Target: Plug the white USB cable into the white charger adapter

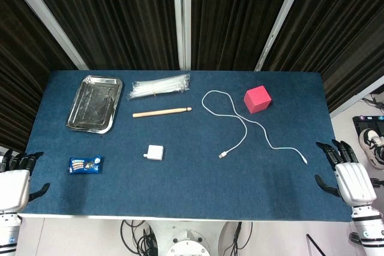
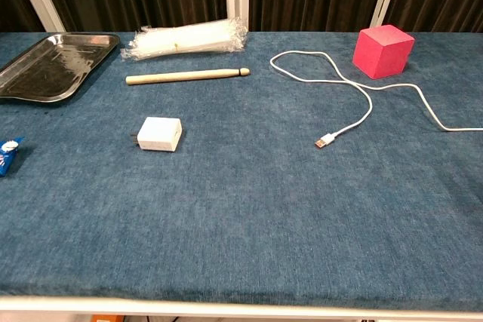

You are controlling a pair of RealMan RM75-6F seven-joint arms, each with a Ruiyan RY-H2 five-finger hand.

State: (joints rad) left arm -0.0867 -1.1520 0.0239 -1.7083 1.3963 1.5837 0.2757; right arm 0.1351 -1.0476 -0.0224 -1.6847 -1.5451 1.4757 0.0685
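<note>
The white charger adapter [image 1: 155, 152] [image 2: 159, 134] lies flat on the blue table, left of centre. The white USB cable [image 1: 242, 127] [image 2: 361, 90] snakes across the right half; its USB plug [image 1: 222, 154] [image 2: 325, 141] points toward the front, well right of the adapter. My left hand [image 1: 14, 181] hovers above the table's front left corner, fingers apart, holding nothing. My right hand [image 1: 347, 175] hovers above the front right edge, fingers apart and empty, near the cable's small far end [image 1: 305, 160]. Neither hand shows in the chest view.
A red cube [image 1: 257, 99] [image 2: 383, 50] stands beside the cable's loop. A wooden stick [image 1: 162, 112] [image 2: 187, 75], a bag of white ties [image 1: 159, 86] [image 2: 183, 38], a metal tray [image 1: 94, 103] [image 2: 50, 65] and a blue snack packet [image 1: 84, 165] [image 2: 7, 153] occupy the left side.
</note>
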